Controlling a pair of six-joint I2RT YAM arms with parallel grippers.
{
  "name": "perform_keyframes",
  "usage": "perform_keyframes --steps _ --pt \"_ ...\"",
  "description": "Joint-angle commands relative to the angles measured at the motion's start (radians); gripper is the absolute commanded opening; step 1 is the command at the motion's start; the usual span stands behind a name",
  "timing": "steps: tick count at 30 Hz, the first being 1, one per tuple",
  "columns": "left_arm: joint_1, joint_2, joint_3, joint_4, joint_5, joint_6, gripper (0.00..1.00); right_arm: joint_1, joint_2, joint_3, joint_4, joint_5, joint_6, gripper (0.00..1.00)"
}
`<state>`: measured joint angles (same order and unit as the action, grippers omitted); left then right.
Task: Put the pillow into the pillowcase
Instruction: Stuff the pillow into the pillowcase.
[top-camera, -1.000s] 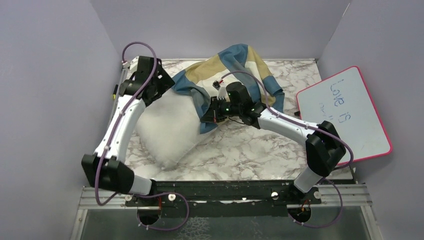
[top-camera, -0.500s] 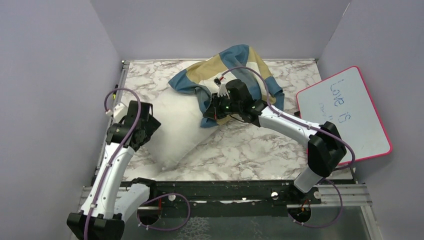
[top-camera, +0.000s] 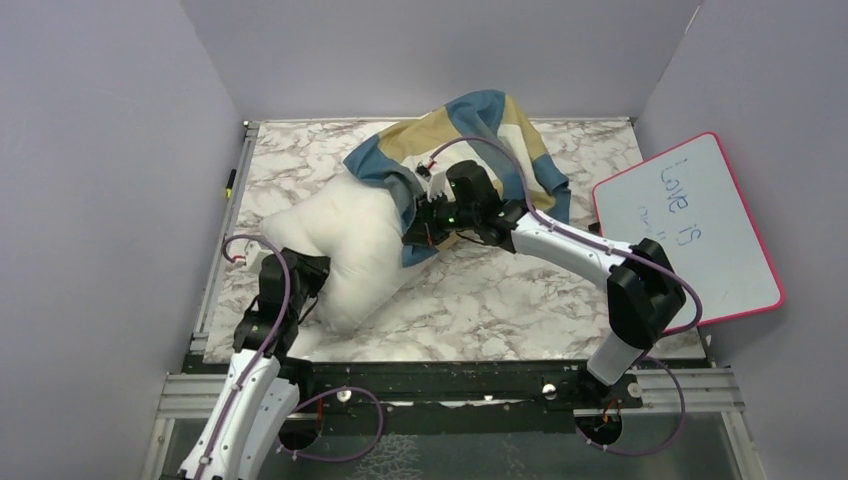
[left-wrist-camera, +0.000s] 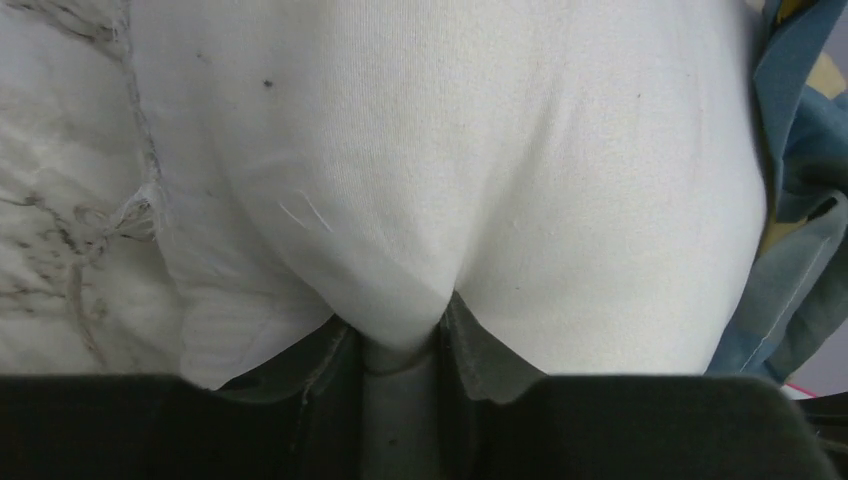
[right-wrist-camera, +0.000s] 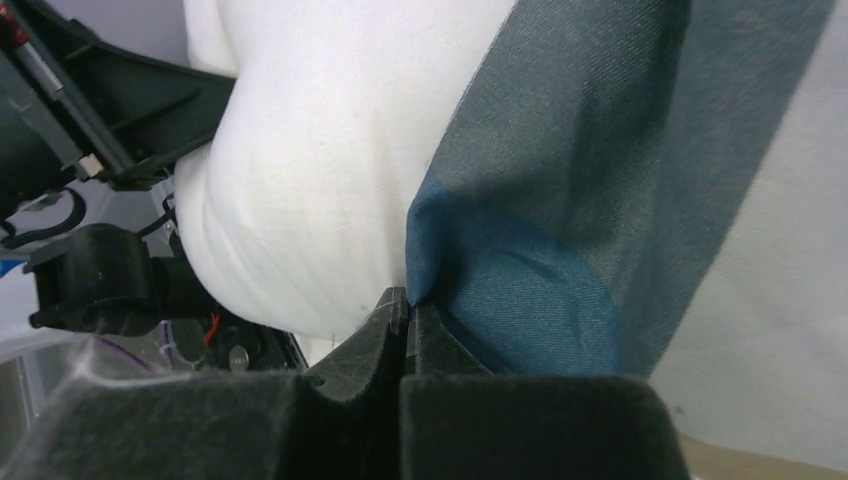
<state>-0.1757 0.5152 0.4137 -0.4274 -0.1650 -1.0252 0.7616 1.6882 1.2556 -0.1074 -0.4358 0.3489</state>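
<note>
Pinching a fold at the near end of the pillow (left-wrist-camera: 400, 150), the left hand (left-wrist-camera: 400, 335) is clenching on the off-white fabric. The fabric is bulging in two rounded lobes on either side of the dark fingers (left-wrist-camera: 480, 355). From above, this hand is sitting low at the near-left part of the marbled surface (top-camera: 500, 300), pressed against the pillow's near corner.

The pillow is lying across the left half of the surface, running diagonally from near left toward the far middle. Most of its plump body is showing bare. Its far end is lying under the blue edge of the pillowcase (top-camera: 470, 125); how far it is reaching inside cannot be told.

Beyond the pillow's middle, the right arm is stretching in from the near right, and the right hand (top-camera: 420, 228) is gripping the pillowcase at the pillow's right flank. In the right wrist view its jaws are closing flat together on the blue edge of the cloth, with the white pillow touching that edge just to the left.

Farther back, the rest of the pillowcase is bunching in a raised heap of blue, tan and cream blocks near the far edge of the surface. A pink-rimmed whiteboard (top-camera: 690, 230) with blue handwriting is lying tilted at the right side, apart from the fabric.
</note>
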Motion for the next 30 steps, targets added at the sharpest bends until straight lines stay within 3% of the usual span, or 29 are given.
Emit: perform_keyframes --steps 1,5,11,14,17,20,23,27,30 --pt "-0.013 0.137 -0.068 0.362 0.163 -0.073 0.25 0.046 -0.032 0.010 0.000 -0.105 -0.018 0.00" --pt "-0.069 0.271 -0.002 0.409 0.158 -0.042 0.21 0.115 -0.008 0.043 0.004 -0.169 -0.077 0.00" --pt "-0.213 0.305 -0.011 0.485 0.015 -0.092 0.18 0.212 0.120 0.055 0.031 -0.242 -0.097 0.00" --pt "-0.269 0.341 -0.011 0.488 -0.041 -0.109 0.18 0.228 0.087 -0.001 0.002 -0.141 -0.092 0.02" --pt "-0.274 0.341 -0.003 0.471 -0.070 -0.088 0.21 0.228 -0.005 -0.052 -0.052 0.094 -0.077 0.12" --pt "-0.274 0.297 0.051 0.358 -0.156 -0.008 0.33 0.226 -0.100 -0.020 -0.139 0.312 -0.034 0.30" --pt "-0.274 0.242 0.114 0.213 -0.283 0.062 0.53 0.226 -0.143 0.098 -0.248 0.490 0.004 0.48" --pt "-0.265 0.190 0.164 0.156 -0.380 0.170 0.77 0.226 -0.147 0.213 -0.277 0.701 0.026 0.57" --pt "-0.239 0.207 0.204 0.212 -0.313 0.300 0.81 0.221 -0.090 0.303 -0.263 0.868 -0.002 0.67"
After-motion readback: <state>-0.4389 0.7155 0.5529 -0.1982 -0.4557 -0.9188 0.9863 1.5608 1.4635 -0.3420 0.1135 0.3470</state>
